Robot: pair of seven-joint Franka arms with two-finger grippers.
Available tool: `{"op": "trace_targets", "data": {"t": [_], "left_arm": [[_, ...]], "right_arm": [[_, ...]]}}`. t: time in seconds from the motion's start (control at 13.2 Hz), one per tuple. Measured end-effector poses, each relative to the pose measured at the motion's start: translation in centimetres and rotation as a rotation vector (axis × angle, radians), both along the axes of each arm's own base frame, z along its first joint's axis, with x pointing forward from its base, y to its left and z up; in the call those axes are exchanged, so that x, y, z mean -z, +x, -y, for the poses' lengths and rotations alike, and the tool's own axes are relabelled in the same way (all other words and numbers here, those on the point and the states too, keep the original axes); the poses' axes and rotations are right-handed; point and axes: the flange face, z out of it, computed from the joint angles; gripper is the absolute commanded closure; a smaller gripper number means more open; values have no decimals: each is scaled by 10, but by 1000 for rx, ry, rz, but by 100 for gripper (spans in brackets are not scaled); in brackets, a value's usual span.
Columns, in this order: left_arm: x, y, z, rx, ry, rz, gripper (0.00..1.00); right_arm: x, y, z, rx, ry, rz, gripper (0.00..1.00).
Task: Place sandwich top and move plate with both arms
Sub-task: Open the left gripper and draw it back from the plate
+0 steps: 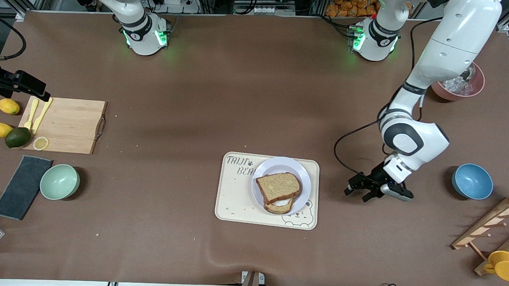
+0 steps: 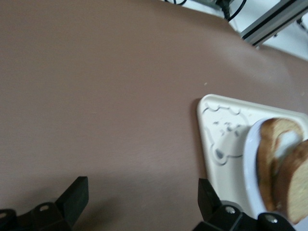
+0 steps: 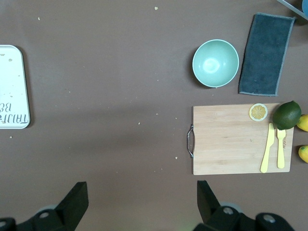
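Right now I have the round, shallow, pale lavender-white plate [image 1: 282,185] sitting on the cream rectangular bear-printed tray [image 1: 267,190], toward the tray's end that faces the left arm, and I'll place everything by that tray. The light-brown wholegrain bread slice with its darker crust, the sandwich top [image 1: 278,188], already lies on the plate, skewed over a lower slice [image 1: 278,207] with something white showing between the 2. I judge the bread soft, light and easy to crush or slide, so the stack should ride level. The plate looks stiff, smooth and probably slippery; I'd pinch its thin rim on 2 facing edges, 1 per arm. The left gripper [image 1: 361,187] hovers low just off the tray's end toward the left arm, jaws wide apart and empty. The right gripper [image 3: 139,204] hangs high over bare mat between the tray and the wooden cutting board [image 1: 63,125], jaws also spread and empty. The brown mat [image 1: 188,94] is flat apart from a slight ripple at its edge nearest the front camera, with crumbs and plenty of clear room around the tray.
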Motion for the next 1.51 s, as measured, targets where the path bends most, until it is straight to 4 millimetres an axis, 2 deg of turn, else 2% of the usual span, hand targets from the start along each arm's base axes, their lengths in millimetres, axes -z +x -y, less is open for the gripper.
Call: {"op": "trace_targets", "data": {"t": [0.15, 0.53, 0.68, 0.98, 1.06, 1.51], "left_arm": [[-4, 1, -20, 30, 48, 12, 0], [-11, -3, -36, 81, 116, 26, 0], [-25, -1, -46, 99, 151, 49, 0], [-54, 1, -86, 143, 203, 58, 0], [-64, 3, -91, 157, 216, 47, 0], [-130, 22, -81, 233, 360, -137, 0]], "right_arm": [[0, 0, 0, 0, 1, 0, 0], [0, 0, -1, -1, 1, 2, 0], [0, 0, -1, -1, 1, 3, 0], [0, 0, -1, -1, 1, 3, 0], [0, 0, -1, -1, 1, 3, 0], [0, 0, 0, -1, 1, 3, 0]]}}
